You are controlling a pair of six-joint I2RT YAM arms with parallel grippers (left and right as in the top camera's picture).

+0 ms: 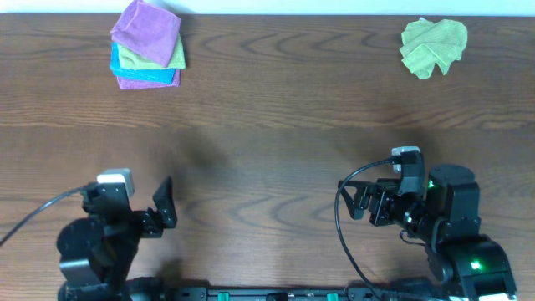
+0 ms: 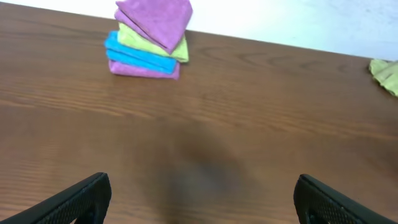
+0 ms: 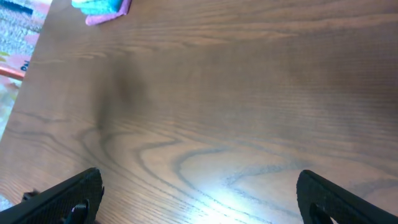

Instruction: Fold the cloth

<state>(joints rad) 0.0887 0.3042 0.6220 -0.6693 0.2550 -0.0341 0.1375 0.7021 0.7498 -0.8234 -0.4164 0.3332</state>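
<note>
A crumpled light green cloth [image 1: 432,46] lies at the far right of the wooden table; its edge shows at the right border of the left wrist view [image 2: 387,74]. My left gripper [image 1: 161,209] is open and empty near the front left. My right gripper [image 1: 364,201] is open and empty near the front right. Both are far from the green cloth. In the wrist views the left fingers [image 2: 200,199] and the right fingers [image 3: 199,196] stand wide apart over bare wood.
A stack of folded cloths [image 1: 148,45], purple, green and blue, sits at the far left; it also shows in the left wrist view [image 2: 149,38] and partly in the right wrist view [image 3: 102,7]. The table's left edge [image 3: 25,81] shows there.
</note>
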